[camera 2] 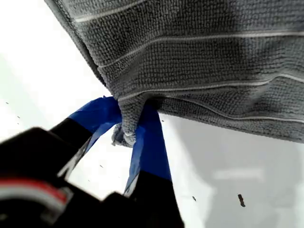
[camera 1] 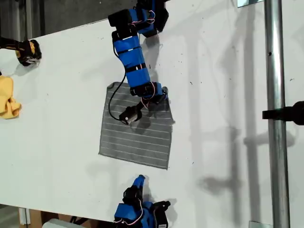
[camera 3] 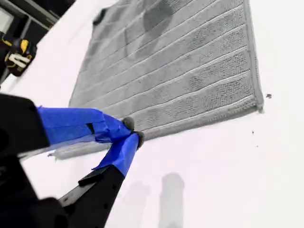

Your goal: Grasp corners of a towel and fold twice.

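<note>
Yellow cloth (camera 1: 8, 100) is seen at the exterior view's left edge, well apart from the towel (camera 1: 137, 130), which lies flat mid-counter (camera 1: 228, 95). One far corner (camera 2: 127, 124) is clenched between the fingers of my first gripper (camera 2: 130, 135). The fingers of my second gripper (camera 3: 128, 135) are pressed together on nothing, just beside the near edge. With only 1 corner held, a skewed, bunched fold is judged likely.
</note>
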Controlling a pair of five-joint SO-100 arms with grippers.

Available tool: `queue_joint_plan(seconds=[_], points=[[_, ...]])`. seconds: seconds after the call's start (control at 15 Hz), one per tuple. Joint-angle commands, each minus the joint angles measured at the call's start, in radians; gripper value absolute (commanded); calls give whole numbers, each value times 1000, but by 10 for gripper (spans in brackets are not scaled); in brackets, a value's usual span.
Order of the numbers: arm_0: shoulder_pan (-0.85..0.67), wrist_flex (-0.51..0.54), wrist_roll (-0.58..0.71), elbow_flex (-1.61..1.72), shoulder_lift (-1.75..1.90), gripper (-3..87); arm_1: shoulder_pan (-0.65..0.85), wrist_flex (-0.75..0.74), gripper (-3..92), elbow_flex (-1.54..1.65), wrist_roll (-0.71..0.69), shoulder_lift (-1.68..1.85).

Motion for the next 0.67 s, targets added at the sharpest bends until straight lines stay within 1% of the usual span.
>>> queue_joint_plan(seconds=[0.0, 0.13, 0.33, 0.47, 0.6], points=[[29, -32, 35, -216, -239, -16, -15, -12, -1, -60, 12, 6], [38, -31, 126, -396, -456, -16, -17, -14, -1, -64, 14, 6], [64, -34, 307, -574, -627, -16, -21, -14, -1, -67, 17, 12], [83, 29, 370, -719, -781, -16, -21, -14, -1, -67, 18, 12], [106, 114, 397, -888, -985, -16, -18, -15, -1, -69, 18, 14]])
